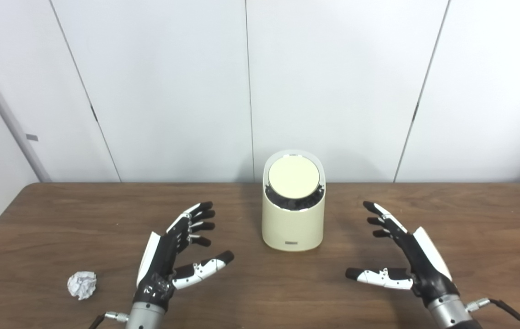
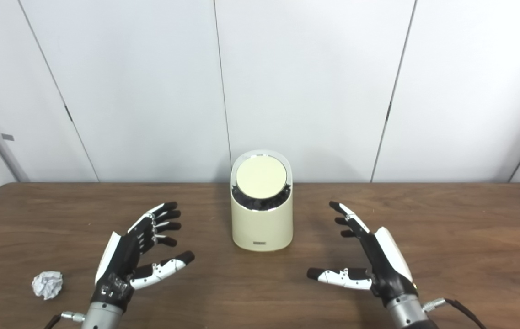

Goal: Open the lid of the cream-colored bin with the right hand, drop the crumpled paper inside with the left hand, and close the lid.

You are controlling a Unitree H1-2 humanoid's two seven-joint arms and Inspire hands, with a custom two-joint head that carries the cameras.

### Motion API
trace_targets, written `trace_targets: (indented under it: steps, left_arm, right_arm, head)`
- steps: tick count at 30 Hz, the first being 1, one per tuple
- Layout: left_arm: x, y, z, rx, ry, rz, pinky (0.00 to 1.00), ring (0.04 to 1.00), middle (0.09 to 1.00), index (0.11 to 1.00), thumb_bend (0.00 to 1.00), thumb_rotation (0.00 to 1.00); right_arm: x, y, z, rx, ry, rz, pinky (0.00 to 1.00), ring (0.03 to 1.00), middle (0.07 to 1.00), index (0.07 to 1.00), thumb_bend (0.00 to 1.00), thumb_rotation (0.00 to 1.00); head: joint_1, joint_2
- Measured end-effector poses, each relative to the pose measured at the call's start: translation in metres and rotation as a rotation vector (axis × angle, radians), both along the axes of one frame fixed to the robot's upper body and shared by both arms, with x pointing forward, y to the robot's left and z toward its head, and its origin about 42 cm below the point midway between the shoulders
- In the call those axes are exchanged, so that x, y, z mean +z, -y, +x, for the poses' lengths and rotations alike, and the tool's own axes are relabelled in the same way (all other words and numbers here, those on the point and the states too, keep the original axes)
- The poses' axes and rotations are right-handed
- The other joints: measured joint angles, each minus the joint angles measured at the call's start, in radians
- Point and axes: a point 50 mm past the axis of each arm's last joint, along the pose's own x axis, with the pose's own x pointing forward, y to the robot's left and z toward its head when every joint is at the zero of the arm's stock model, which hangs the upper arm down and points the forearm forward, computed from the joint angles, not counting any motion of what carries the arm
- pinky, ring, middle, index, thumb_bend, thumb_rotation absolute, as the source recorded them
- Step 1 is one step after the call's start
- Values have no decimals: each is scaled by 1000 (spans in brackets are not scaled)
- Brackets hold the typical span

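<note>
- Table (image 1: 493, 219): brown wood-grain top, set against a white panelled wall (image 1: 333, 82); it carries all items below.
- Cream-colored bin (image 1: 292, 226): stands upright at the table's centre, toward the back edge, between the two hands and well apart from both. Nothing touches it.
- Lid (image 1: 293, 177): round, cream, tilted toward the camera, seated in the bin's dark top opening. Judged shut; the opening step is not yet done.
- Right hand (image 1: 413, 256): hovers right of the bin, palm turned inward, fingers spread, thumb stretched toward the centre. Holds nothing.
- Left hand (image 1: 175, 249): hovers left of the bin, palm turned inward, fingers spread, thumb out. Holds nothing.
- Crumpled paper (image 1: 82, 284): small white ball lying on the table near the front left, just left of the left wrist, untouched.
- Progress, as judged: none of the three steps is complete; lid opening, paper pickup and drop, and lid closing all remain.
</note>
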Motion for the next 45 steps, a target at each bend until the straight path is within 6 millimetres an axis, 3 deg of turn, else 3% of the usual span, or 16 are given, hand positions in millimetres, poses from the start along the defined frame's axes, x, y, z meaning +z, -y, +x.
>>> trace_targets:
  steps: [19,25,28,35,45]
  left_arm:
    - [1,-2,0,-9,-1,13,620,753,815,853,766,171]
    - [1,-3,1,-9,-1,16,617,748,812,848,757,162]
    - [1,-3,2,-11,2,18,615,748,815,849,750,159]
    - [1,-4,2,-14,2,20,611,742,810,845,740,145]
    - [1,-2,1,-19,1,22,620,748,814,846,741,151]
  right_arm:
    - [-1,-2,-1,-5,-11,-8,750,859,923,910,789,446]
    - [1,-17,4,-49,-29,-4,745,863,925,917,784,455]
    - [10,-27,13,-70,-18,-20,723,862,927,931,813,524]
    - [43,-41,39,-83,22,-56,725,869,932,951,815,499]
    - [72,-51,65,-108,50,-88,677,845,933,955,816,496]
  head:
    - [-21,-8]
    - [-35,-15]
    - [-37,-15]
    - [-35,-15]
    - [-34,-14]
